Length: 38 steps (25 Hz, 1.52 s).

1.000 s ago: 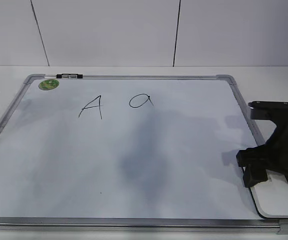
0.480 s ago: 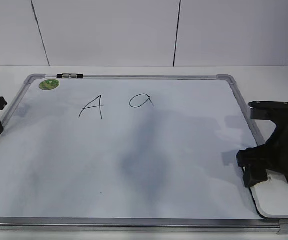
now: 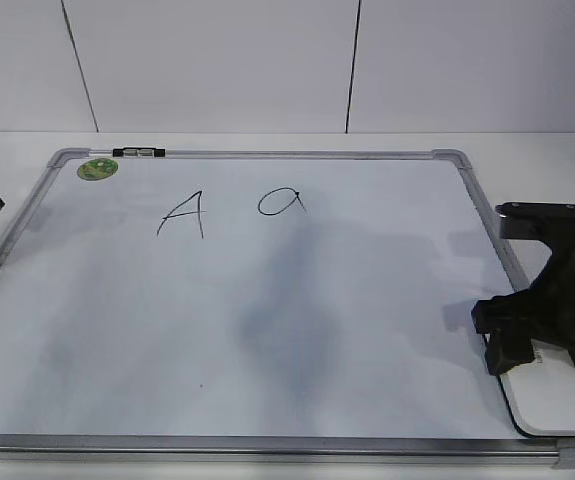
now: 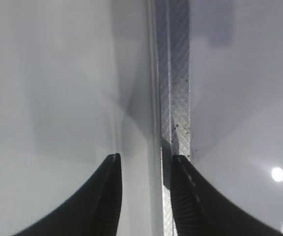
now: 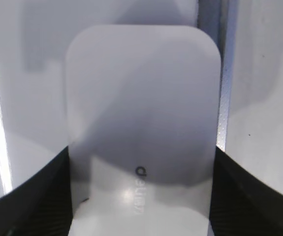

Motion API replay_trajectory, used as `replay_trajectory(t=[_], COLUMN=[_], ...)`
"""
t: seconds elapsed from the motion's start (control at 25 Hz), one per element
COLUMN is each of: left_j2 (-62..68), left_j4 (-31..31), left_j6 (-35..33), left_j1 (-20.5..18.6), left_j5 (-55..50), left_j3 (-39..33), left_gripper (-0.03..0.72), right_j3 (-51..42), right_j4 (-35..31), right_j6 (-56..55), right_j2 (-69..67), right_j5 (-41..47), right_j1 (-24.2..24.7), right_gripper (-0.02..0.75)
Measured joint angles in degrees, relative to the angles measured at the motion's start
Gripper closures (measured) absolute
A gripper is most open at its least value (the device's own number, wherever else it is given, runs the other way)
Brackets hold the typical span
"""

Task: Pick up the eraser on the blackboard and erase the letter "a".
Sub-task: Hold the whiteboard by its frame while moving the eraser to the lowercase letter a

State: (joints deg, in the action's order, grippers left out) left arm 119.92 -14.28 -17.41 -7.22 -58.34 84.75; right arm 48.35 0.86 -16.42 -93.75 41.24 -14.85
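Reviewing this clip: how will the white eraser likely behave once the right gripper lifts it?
The eraser looks like a rigid plastic block, so probably stiff and light. Its glossy top hints at slippery sides. Flat and oblong, it is unlikely to roll; the right gripper straddles its width.

Right claw hides the eraser's far end; grey lettering blurred.

One blackboard, one eraser, two letters.

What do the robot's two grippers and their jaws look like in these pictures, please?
Both are matte black. The right gripper is a bulky, angular black housing. The left gripper has two curved, tapering black jaws with fine ribbed texture on their inner faces. No cables or markings show.
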Motion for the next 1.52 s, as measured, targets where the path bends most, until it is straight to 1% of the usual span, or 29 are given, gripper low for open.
replay_trajectory(t=[0.56, 0.6, 0.68, 0.76, 0.8, 0.88, 1.2, 1.52], left_j2=[0.9, 1.1, 1.1, 1.4, 1.3, 1.3, 1.3, 1.3], left_j4=[-1.6, -1.7, -2.3, -2.6, -2.6, -2.8, -2.9, -3.1], left_j6=[-1.0, -1.0, -1.0, -1.0, -1.0, -1.0, -0.9, -0.9], left_j1=[0.0, 0.0, 0.0, 0.0, 0.0, 0.0, 0.0, 0.0], left_j5=[0.0, 0.0, -0.2, -0.8, -0.8, -0.9, -0.9, -1.0], left_j3=[0.1, 0.1, 0.2, 0.5, 0.6, 0.6, 0.6, 0.6], left_gripper=[0.458, 0.469, 0.522, 0.608, 0.638, 0.664, 0.668, 0.668], right_j3=[0.0, 0.0, 0.0, 0.0, 0.0, 0.0, 0.7, 6.7], right_j4=[0.0, 0.0, 0.0, 0.0, 0.0, 0.0, 0.0, 0.9], right_j6=[0.0, 0.0, 0.0, 0.0, 0.0, 0.0, 0.0, 0.0], right_j2=[0.0, 0.0, 0.0, 0.0, 0.0, 0.0, 0.0, 0.2], right_j5=[0.0, 0.0, 0.0, 0.0, 0.0, 0.0, 0.7, 7.4], right_j1=[0.0, 0.0, 0.0, 0.0, 0.0, 0.0, 0.0, 0.0], right_gripper=[0.188, 0.188, 0.188, 0.188, 0.188, 0.188, 0.188, 0.188])
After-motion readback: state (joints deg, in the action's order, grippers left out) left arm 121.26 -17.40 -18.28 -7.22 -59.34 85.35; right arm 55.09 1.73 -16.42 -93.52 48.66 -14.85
